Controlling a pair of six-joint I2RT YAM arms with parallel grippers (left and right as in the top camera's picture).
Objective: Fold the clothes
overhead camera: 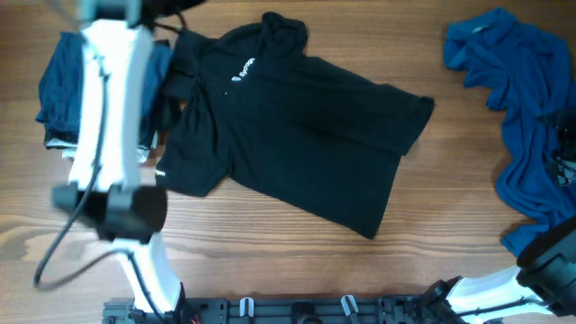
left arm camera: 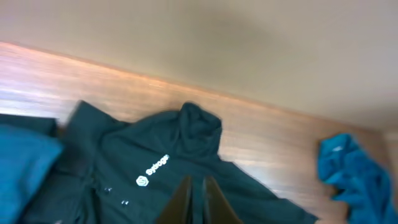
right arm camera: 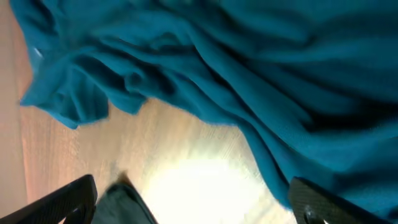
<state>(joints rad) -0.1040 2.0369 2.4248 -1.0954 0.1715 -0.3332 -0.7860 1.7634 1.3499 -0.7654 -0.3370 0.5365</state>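
Note:
A black short-sleeved collared shirt (overhead camera: 297, 126) lies spread face up mid-table, collar at the left, with a white chest logo (overhead camera: 243, 67). It also shows in the left wrist view (left arm camera: 186, 155). A bright blue garment (overhead camera: 526, 117) lies crumpled at the right and fills the right wrist view (right arm camera: 249, 68). My left gripper (left arm camera: 198, 190) is shut and empty, held above the black shirt below the logo. My right gripper (right arm camera: 193, 205) is wide open and empty over the blue garment.
A pile of folded dark blue clothes (overhead camera: 58, 90) sits at the far left, partly under the white left arm (overhead camera: 112, 135). The right arm's base (overhead camera: 393, 309) is at the front right. A dark cloth corner (right arm camera: 124, 205) shows between the right fingers.

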